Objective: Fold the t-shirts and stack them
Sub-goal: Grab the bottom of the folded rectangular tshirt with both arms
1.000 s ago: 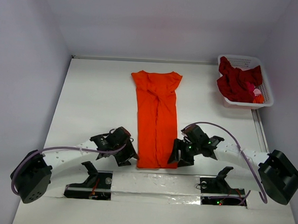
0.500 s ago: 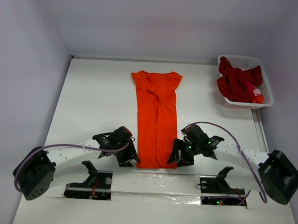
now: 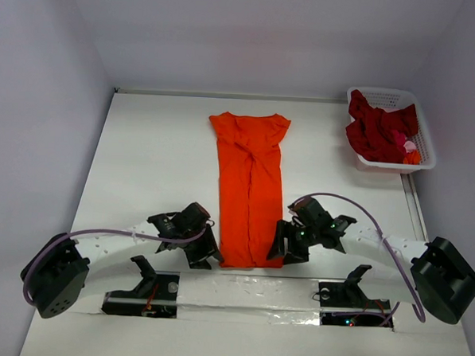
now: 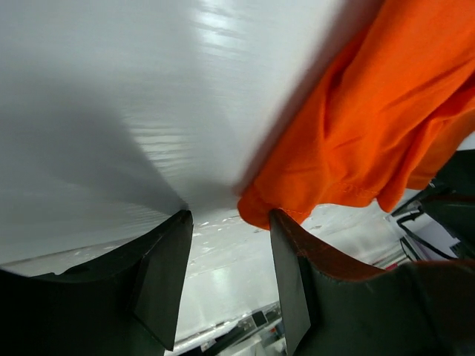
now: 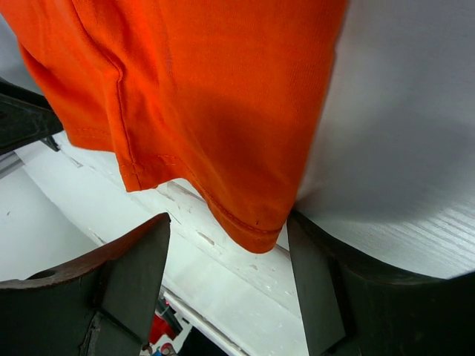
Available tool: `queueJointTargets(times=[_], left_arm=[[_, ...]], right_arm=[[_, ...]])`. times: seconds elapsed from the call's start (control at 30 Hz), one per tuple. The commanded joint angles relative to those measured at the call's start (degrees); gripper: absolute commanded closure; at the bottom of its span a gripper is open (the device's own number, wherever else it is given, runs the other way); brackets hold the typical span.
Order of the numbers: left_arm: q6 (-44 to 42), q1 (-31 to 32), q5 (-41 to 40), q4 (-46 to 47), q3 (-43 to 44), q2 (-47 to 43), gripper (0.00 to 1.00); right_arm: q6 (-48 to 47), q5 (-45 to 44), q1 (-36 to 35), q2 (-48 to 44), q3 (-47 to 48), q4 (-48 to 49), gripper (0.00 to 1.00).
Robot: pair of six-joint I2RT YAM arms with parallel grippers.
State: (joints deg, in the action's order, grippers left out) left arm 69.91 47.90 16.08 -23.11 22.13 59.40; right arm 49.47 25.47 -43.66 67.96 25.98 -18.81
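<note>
The orange t-shirt [image 3: 249, 186] lies flat on the table, folded lengthwise into a narrow strip, collar end far and hem near. My left gripper [image 3: 208, 256] sits at the hem's left corner [image 4: 256, 211], jaws open; the cloth corner touches the tip of the right finger [image 4: 286, 245], nothing between the fingers. At the hem's right corner [image 5: 256, 226] my right gripper [image 3: 280, 250] stands open, the corner just ahead of the gap beside its right finger [image 5: 319, 274]. The dark red t-shirt [image 3: 377, 129] and a bit of pink cloth [image 3: 406, 145] lie in the basket.
A white lattice basket [image 3: 418, 155] stands at the back right by the wall. White walls enclose the table on three sides. The arm bases [image 3: 148, 285] are mounted along the near edge, with taped seams on the table just in front of the hem.
The left gripper has slid slightly nearer, reaching the hem's left corner, and its jaws narrowed a little. The right gripper has stayed put.
</note>
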Motion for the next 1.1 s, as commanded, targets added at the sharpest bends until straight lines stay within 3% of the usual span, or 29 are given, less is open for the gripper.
queueJointTargets(times=[0.0, 0.3, 0.53, 1.07], left_arm=[[-1.4, 0.3, 0.4, 3.3, -0.4, 3.7, 0.55], [-2.1, 0.3, -1.7, 1.6, 3.7, 4.9, 0.56], [-1.4, 0.3, -3.5, -5.9, 7.2, -1.3, 0.57], [-2.4, 0.3, -1.5, -1.0, 5.0, 2.9, 0.57]], right_arm=[[-1.2, -2.0, -0.6, 0.4, 1.4, 0.4, 0.3], [-1.1, -2.1, -0.6, -0.2, 1.1, 0.3, 0.3], [-1.7, -2.2, -0.6, 0.3, 1.6, 0.0, 0.3], [-1.9, -2.3, -0.6, 0.8, 1.9, -0.2, 0.3]])
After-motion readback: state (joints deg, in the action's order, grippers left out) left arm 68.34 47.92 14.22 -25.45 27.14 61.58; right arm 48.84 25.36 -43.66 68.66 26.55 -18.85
